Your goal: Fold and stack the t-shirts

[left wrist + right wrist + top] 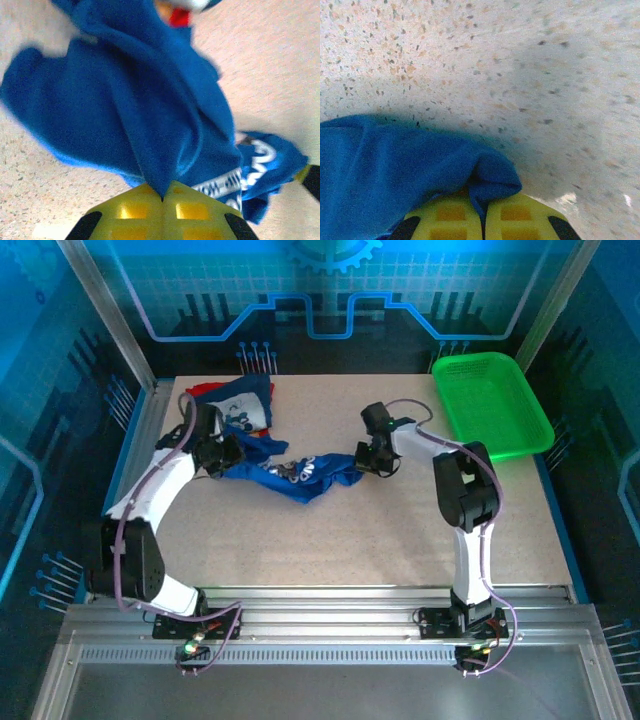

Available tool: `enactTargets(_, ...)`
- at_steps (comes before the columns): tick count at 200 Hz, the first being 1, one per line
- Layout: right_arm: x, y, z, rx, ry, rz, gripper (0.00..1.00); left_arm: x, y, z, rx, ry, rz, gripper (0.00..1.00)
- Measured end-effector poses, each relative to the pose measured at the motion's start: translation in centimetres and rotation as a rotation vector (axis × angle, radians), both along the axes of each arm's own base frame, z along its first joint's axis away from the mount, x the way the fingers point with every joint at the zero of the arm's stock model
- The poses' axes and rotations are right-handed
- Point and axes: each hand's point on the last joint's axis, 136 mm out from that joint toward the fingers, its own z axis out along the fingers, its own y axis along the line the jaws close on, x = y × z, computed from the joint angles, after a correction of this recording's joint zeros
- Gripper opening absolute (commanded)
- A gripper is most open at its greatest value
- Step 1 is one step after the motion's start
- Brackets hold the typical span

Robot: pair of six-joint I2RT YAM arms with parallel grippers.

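Left gripper [162, 199] and right gripper [483, 212] each pinch the royal blue t-shirt [150, 110] (lettering [220, 183] right of the left jaws).

Likely lab: aluminium frame [108, 312], blue panels [330, 280]

Built alike, left arm [150, 498] and right arm [467, 560]: white shells along the long links, bulky black housings at the joints and wrists. Trailed by a thin purple cable from base to wrist, looping loose beside the upper links. Footed on small black plates with tiny lit connectors just below. Marked by a green lamp on the right wrist. Tipped, at left gripper [161, 197] and right gripper [483, 216], with yellow-green fingers [132, 214] moulded in square waffle recesses, black at the outer corners.
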Motion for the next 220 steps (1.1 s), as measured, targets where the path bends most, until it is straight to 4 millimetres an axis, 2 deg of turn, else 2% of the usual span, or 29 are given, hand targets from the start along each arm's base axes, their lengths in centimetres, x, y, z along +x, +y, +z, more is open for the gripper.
enactTargets(11,0.1,-0.4,1.5,0.007,-0.031,-0.009,0.00,0.3,0.0,2.9,-0.003,-0.067,0.000,0.00)
enactTargets(23,0.4,-1.0,4.1,0.026,-0.082,-0.022,0.00,0.5,0.0,5.9,-0.006,-0.136,0.000,0.00)
enactTargets(52,1.2,-3.6,12.8,0.092,-0.277,-0.078,0.00,0.3,0.4,12.1,-0.007,-0.276,0.006,0.00)
enactTargets(78,0.9,-7.3,20.2,0.140,-0.450,-0.145,0.00,0.1,1.0,16.2,-0.002,-0.363,0.015,0.00)
enactTargets(94,0.4,-9.2,23.4,0.168,-0.522,-0.163,0.00,-0.1,0.9,17.8,-0.001,-0.404,0.005,0.00)
enactTargets(114,-0.4,-10.8,25.6,0.205,-0.558,-0.173,0.00,-0.3,0.4,18.5,-0.022,-0.420,-0.020,0.00)
enactTargets(152,-2.6,-12.6,26.5,0.234,-0.528,-0.173,0.00,-1.0,-1.2,19.0,-0.088,-0.444,-0.093,0.00)
enactTargets(171,-4.2,-13.2,28.0,0.273,-0.544,-0.164,0.00,-1.9,-2.0,19.7,-0.123,-0.479,-0.132,0.00)
enactTargets(199,-6.4,-14.0,32.2,0.348,-0.653,-0.147,0.00,-3.5,-2.8,23.0,-0.160,-0.597,-0.169,0.00)
enactTargets(220,-7.6,-14.5,36.2,0.409,-0.765,-0.133,0.00,-4.5,-3.3,27.1,-0.171,-0.716,-0.199,0.00)
